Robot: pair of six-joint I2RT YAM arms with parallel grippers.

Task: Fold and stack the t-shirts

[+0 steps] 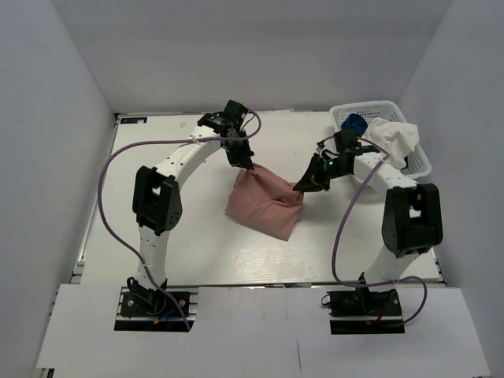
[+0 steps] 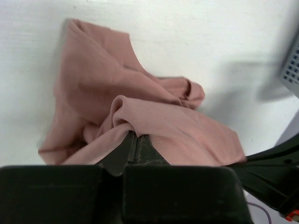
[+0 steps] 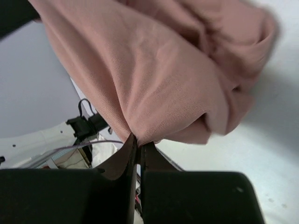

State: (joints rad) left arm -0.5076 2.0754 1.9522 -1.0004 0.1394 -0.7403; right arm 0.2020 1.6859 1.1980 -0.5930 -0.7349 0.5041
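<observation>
The dusty-pink t-shirt (image 1: 264, 201) hangs bunched between both grippers above the middle of the table. My left gripper (image 1: 250, 167) is shut on its upper left edge; in the left wrist view the fingers pinch a fold of the pink t-shirt (image 2: 154, 116). My right gripper (image 1: 302, 187) is shut on its upper right edge; the right wrist view shows the pink t-shirt (image 3: 154, 70) draping from the closed fingertips. The royal-blue t-shirt (image 1: 355, 124) and the white t-shirt (image 1: 396, 136) lie in the basket at the back right.
The white plastic mesh basket (image 1: 421, 157) stands at the table's back right corner, close behind my right arm. White walls enclose the table on three sides. A corner of the basket (image 2: 292, 67) shows in the left wrist view.
</observation>
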